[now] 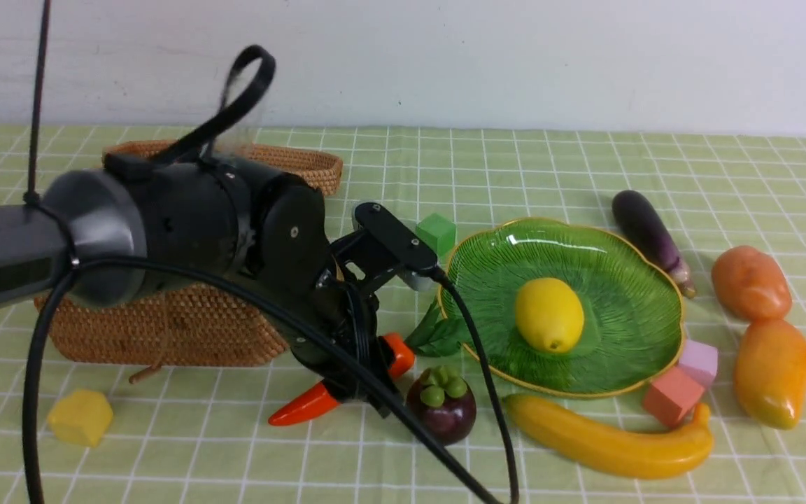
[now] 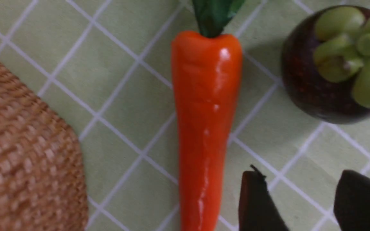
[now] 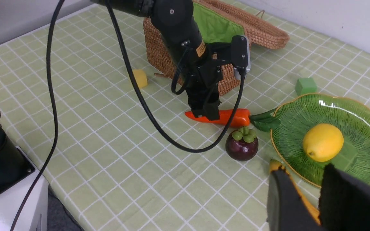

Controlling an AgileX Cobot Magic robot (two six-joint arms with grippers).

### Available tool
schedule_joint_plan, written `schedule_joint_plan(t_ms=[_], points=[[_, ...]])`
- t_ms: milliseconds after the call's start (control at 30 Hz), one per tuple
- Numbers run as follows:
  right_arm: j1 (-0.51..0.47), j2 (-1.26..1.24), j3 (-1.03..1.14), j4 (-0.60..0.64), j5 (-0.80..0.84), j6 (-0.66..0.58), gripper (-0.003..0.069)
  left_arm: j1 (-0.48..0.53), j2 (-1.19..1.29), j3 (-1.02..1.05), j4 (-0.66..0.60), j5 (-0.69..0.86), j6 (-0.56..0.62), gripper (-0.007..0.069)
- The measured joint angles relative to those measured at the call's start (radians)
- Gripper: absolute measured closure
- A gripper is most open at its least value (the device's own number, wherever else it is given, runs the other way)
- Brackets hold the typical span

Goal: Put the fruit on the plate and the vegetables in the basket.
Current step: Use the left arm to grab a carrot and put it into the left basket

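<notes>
Lemon [image 1: 548, 313] lies alone in the plate [image 1: 606, 245]; eggplant [image 1: 648, 231], potato [image 1: 751, 282] and mango [image 1: 772, 373] lie to its right, and the left arm hides much of the basket [image 1: 165, 329] on the worktop [image 1: 235, 448]. Left wrist: the left pincer [image 2: 300, 179] stands released beside the carrot [image 2: 206, 122], mangosteen [image 2: 303, 86] near. Right wrist: the right pincer [image 3: 305, 175] hangs slightly parted, empty, over the banana [image 3: 274, 164].

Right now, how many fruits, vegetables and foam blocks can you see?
Fruit: 4 (lemon, mangosteen, banana, mango)
Vegetables: 3 (carrot, eggplant, potato)
Foam blocks: 4 (yellow, green, pink, coral)
Total: 11
</notes>
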Motion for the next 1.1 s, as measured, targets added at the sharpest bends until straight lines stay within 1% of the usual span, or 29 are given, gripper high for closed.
schedule_joint_plan(t_ms=[67,133,300,467,533,633,667,700,833,967,1100], points=[[0.000,0.000,0.000,0.000,0.000,0.000,0.0467,0.000,0.021,0.000,0.035,-0.032,0.000,0.0215],[0.000,0.000,0.000,0.000,0.000,0.000,0.0466,0.000,0.040,0.000,0.068,-0.056,-0.001,0.0204],[0.000,0.000,0.000,0.000,0.000,0.000,0.0461,0.000,0.101,0.000,0.146,-0.098,-0.031,0.0211],[0.000,0.000,0.000,0.000,0.000,0.007,0.0456,0.000,0.144,0.000,0.213,-0.122,-0.096,0.0235],[0.000,0.000,0.000,0.000,0.000,0.019,0.0454,0.000,0.153,0.000,0.222,-0.126,-0.124,0.0256],[0.000,0.000,0.000,-0.002,0.000,0.027,0.0454,0.000,0.165,-0.002,0.226,-0.117,-0.159,0.0313],[0.000,0.000,0.000,-0.012,0.000,0.032,0.0453,0.000,0.166,-0.005,0.229,-0.114,-0.166,0.0345],[0.000,0.000,0.000,-0.019,0.000,0.036,0.0452,0.000,0.166,-0.005,0.229,-0.110,-0.169,0.0353],[0.000,0.000,0.000,-0.076,0.000,0.057,0.0451,0.000,0.163,-0.008,0.229,-0.087,-0.176,0.0352],[0.000,0.000,0.000,-0.090,0.000,0.071,0.0447,-0.013,0.128,-0.008,0.229,-0.062,-0.177,0.0352],[0.000,0.000,0.000,-0.090,0.000,0.074,0.0447,-0.050,0.054,-0.008,0.228,-0.056,-0.179,0.0352]])
